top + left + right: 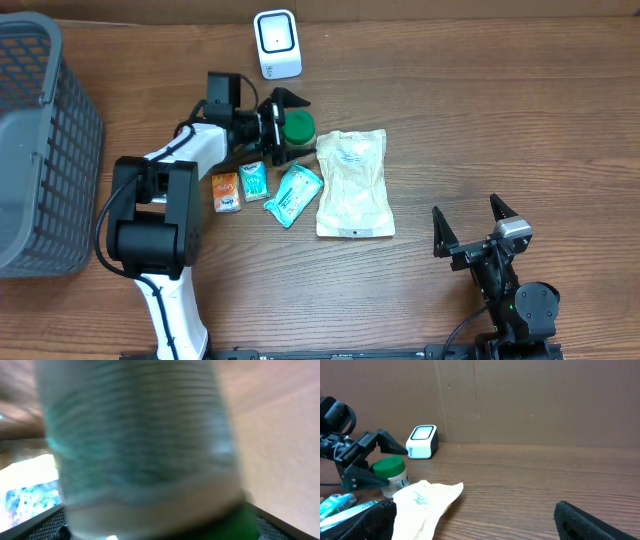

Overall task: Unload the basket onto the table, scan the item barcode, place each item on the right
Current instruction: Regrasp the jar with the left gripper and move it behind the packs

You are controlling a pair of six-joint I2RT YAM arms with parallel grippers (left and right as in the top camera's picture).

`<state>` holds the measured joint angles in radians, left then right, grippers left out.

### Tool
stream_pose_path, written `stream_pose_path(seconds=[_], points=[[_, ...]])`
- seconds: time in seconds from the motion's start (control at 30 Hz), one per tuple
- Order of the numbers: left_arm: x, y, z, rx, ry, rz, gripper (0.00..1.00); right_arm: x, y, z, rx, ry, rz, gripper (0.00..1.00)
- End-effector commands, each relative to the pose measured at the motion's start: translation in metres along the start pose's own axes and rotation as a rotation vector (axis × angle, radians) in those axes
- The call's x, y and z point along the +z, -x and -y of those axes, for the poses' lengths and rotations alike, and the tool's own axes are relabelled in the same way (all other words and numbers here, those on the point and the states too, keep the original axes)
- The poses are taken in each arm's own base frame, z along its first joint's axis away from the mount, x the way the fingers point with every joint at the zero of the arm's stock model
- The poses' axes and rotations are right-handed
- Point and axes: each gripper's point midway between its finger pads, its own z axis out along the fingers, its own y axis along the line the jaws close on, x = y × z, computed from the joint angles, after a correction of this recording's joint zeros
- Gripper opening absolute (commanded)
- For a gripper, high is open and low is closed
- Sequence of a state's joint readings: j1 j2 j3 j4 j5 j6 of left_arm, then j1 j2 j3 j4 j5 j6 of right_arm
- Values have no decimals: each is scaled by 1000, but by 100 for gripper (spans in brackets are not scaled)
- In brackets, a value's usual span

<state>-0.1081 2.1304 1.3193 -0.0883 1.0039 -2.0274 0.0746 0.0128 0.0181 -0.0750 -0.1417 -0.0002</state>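
Observation:
A small clear jar with a green lid (302,127) stands upright on the wooden table, in front of the white barcode scanner (277,43). My left gripper (290,126) is open, with one finger on each side of the jar and a gap showing to the lid. The left wrist view is filled by the blurred jar (140,435). In the right wrist view the jar (390,474) stands between the spread left fingers (390,447), and the scanner (422,441) is behind it. My right gripper (470,222) stands open and empty near the front right of the table.
A large white pouch (352,182) lies right of the jar. Two teal packets (296,194) (254,180) and an orange packet (226,192) lie in front of it. A grey mesh basket (40,150) fills the left edge. A cardboard wall (520,400) closes the back.

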Motion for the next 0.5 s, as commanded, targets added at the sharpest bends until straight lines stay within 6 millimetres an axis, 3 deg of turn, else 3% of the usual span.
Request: stream_pose_path(seconds=[0.0,0.2,0.47], points=[[-8,1,7,35,-8,-35,100,0,-2,-1,3,5,4,99],[-16,3,11,35,-22,-46,100,0,-2,-1,3,5,4,100],[-27,-7,21,165,-64,-11,100,0,-2,-1,3,5,4,100]])
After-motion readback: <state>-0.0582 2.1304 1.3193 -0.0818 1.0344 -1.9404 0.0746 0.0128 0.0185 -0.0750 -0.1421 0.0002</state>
